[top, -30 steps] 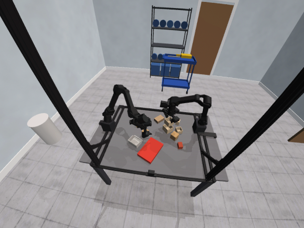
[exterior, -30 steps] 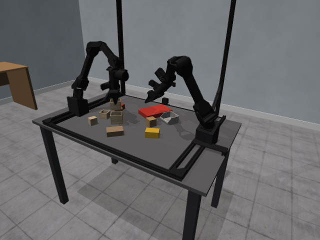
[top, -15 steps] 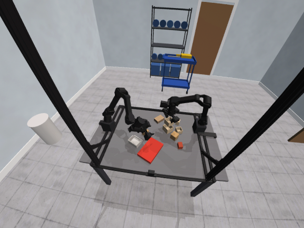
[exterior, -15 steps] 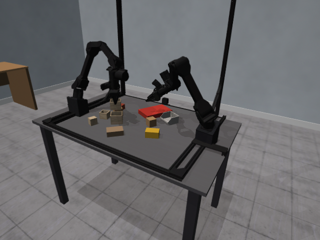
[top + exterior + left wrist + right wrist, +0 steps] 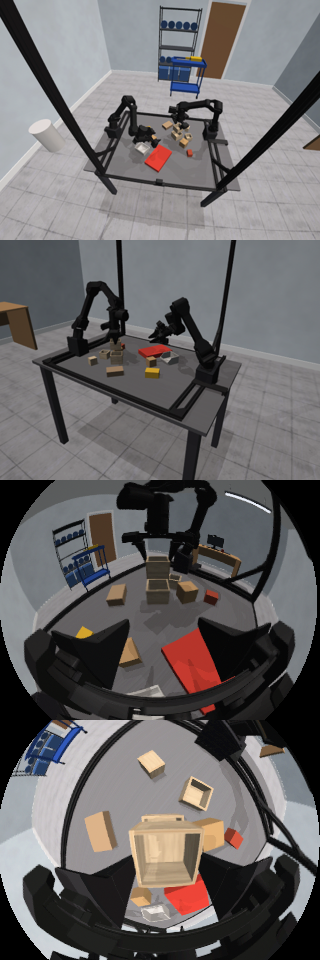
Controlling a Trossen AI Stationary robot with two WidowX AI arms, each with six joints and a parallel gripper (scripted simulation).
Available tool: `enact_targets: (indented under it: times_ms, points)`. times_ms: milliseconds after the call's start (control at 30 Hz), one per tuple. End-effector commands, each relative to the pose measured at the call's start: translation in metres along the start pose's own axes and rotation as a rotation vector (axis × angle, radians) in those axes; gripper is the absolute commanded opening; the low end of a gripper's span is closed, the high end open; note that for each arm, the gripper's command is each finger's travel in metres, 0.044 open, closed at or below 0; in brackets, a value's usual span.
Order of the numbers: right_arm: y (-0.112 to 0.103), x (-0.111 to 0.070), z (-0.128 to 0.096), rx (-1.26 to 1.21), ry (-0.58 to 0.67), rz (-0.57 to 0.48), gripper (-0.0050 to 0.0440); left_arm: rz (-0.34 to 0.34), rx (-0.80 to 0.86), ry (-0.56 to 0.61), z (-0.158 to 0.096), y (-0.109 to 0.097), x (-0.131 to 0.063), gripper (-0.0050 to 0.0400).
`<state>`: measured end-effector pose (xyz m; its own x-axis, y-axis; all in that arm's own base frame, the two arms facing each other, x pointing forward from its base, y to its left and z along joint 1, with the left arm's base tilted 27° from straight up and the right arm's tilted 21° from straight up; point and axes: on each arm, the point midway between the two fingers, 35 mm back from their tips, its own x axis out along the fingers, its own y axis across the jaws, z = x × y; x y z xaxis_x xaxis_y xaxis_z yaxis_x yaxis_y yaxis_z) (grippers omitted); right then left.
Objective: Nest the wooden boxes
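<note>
Gaping wide, the left claw (image 5: 157, 141) (image 5: 149, 339) (image 5: 164, 622) is holding nothing near the red slab (image 5: 158, 158) (image 5: 155, 350) (image 5: 192, 660) (image 5: 187, 895). Farther off, an open wooden box (image 5: 176, 135) (image 5: 116, 359) (image 5: 158, 596) (image 5: 162, 818) is standing mouth up on the table (image 5: 180, 167) (image 5: 139, 392) (image 5: 145, 615) (image 5: 125, 780). Behind it, the right claw (image 5: 179, 123) (image 5: 115, 342) (image 5: 157, 563) (image 5: 166, 856) is gripping another box (image 5: 177, 127) (image 5: 115, 345) (image 5: 158, 569) (image 5: 167, 857), mouth up. Beyond, a smaller open box (image 5: 188, 137) (image 5: 104, 354) (image 5: 175, 580) (image 5: 196, 793) is sitting apart, un-nested.

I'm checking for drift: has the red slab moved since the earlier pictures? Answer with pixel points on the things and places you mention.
No, the red slab (image 5: 158, 158) (image 5: 155, 351) sits where it was against the table's edge (image 5: 129, 180) (image 5: 111, 387).
</note>
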<state>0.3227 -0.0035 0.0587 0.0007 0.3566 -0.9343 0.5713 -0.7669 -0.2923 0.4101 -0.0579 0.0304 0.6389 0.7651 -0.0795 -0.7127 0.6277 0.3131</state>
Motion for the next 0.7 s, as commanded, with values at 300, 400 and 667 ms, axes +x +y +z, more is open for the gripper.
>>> enact_targets:
  times_ms: [300, 400, 667]
  points:
    - [0.0, 0.014, 0.0, 0.001, 0.0, -0.001, 0.0, 0.011, 0.007, -0.001, -0.006, 0.002, -0.001, 0.04]
    - [0.0, 0.017, 0.0, 0.001, 0.0, -0.001, 0.0, 0.011, 0.007, -0.001, -0.006, 0.002, -0.001, 0.04]
    - [0.0, 0.028, 0.0, 0.001, 0.0, -0.001, 0.0, 0.011, 0.007, -0.001, -0.006, 0.002, -0.001, 0.04]
